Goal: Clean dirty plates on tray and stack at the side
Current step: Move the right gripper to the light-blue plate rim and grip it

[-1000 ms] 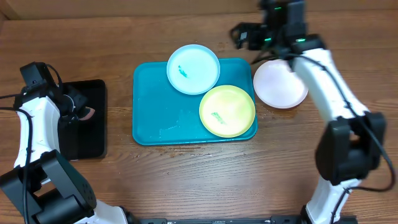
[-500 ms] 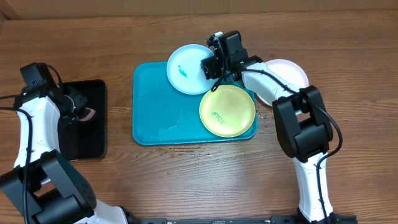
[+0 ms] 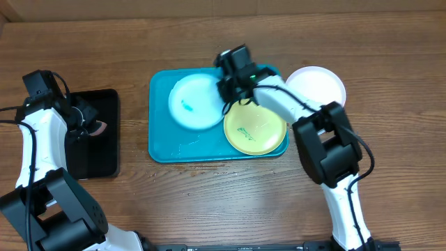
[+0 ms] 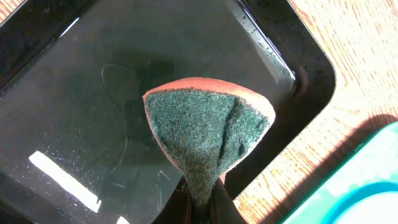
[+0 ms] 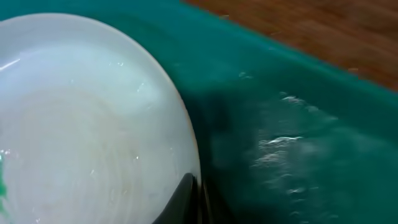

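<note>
Two plates sit in the tray; right pincer pinches the cyan plate, left pincer clamps a sponge.

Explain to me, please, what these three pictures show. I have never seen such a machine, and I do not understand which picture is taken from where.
Two robot arms work at a wooden table. One picture looks down from above; the other two come from small cameras on each arm's wrist. On the table lie a turquoise tray, a black tray and three plates. The pale cyan plate and the yellow-green plate, both smeared, lie on the turquoise tray; the white plate rests beside it. The left hand holds a green scrubbing sponge above the black tray. The right hand is shut on the cyan plate's rim.
</note>
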Robot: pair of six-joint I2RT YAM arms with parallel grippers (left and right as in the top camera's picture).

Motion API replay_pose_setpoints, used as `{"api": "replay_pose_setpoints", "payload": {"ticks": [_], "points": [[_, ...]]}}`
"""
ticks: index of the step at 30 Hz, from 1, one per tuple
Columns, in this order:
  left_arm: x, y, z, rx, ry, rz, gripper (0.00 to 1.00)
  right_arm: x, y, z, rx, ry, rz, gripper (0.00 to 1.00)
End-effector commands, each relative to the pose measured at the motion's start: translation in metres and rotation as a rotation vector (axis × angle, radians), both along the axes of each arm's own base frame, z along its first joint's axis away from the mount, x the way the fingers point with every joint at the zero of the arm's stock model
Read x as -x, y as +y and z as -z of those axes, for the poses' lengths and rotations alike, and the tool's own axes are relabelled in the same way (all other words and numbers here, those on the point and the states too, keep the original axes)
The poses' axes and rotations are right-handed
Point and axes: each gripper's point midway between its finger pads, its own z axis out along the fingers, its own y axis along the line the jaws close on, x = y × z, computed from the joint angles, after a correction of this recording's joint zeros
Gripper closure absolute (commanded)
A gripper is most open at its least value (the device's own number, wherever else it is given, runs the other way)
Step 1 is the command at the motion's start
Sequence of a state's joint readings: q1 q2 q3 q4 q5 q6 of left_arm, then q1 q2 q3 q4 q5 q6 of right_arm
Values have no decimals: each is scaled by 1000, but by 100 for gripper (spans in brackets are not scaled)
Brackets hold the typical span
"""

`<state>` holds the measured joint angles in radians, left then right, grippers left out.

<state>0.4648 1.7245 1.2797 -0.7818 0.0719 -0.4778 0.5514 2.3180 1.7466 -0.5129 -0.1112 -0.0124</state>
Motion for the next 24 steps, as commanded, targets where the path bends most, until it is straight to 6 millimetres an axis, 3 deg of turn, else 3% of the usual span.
{"api": "replay_pose_setpoints", "payload": {"ticks": [1, 4, 10, 14, 21, 24], "points": [[-1, -1, 2, 13, -1, -12, 96, 17, 33, -25, 13, -37, -67, 86], [0, -2, 2, 14, 1, -12, 96, 13, 43, -35, 36, -104, -60, 68], [1, -2, 3, 17, 5, -12, 96, 3, 55, -31, 15, -184, -128, 61], [1, -2, 3, 17, 6, -12, 96, 4, 68, -17, -2, -209, -247, 46], [4, -4, 4, 23, 20, -12, 96, 10, 71, 24, -3, -155, -270, 44], [5, -4, 4, 25, 22, -12, 96, 17, 77, 28, -38, -124, -299, 45]]}}
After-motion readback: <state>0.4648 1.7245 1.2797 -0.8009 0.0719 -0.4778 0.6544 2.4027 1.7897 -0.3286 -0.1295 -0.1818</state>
